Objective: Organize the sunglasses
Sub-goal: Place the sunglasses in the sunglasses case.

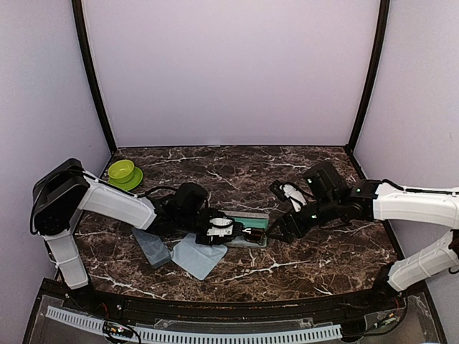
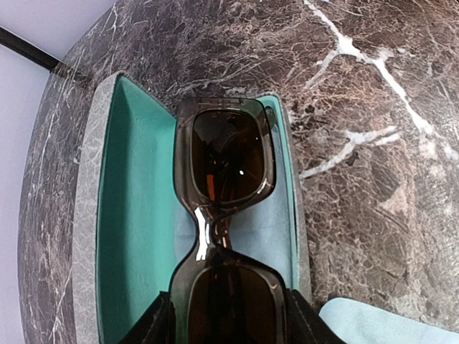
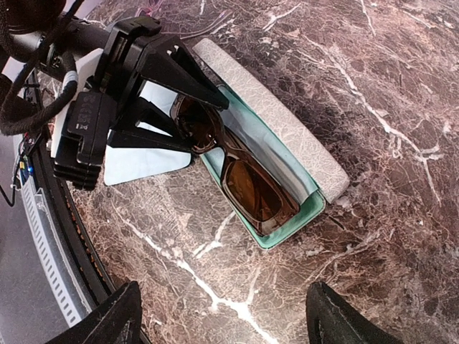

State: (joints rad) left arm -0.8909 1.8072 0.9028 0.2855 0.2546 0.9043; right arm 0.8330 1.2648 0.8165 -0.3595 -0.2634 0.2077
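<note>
Top external: fixed, high behind arm bases (image 1: pixel 68 269), faces forward and down; far; takes in whole table (image 1: pixel 237 168) up to back wall (image 1: pixel 229 72).
Left wrist: very near, looks steeply down onto sunglasses (image 2: pixel 224 161) over open case (image 2: pixel 136 215).
Right wrist: near, looks obliquely down from case's opposite end, facing left gripper (image 3: pixel 204 125).
Shared by all three: case, sunglasses.

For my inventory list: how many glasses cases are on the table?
2. One open case lies at the centre, under the sunglasses; one closed case lies left of the cloth. The arms may hide others.
</note>
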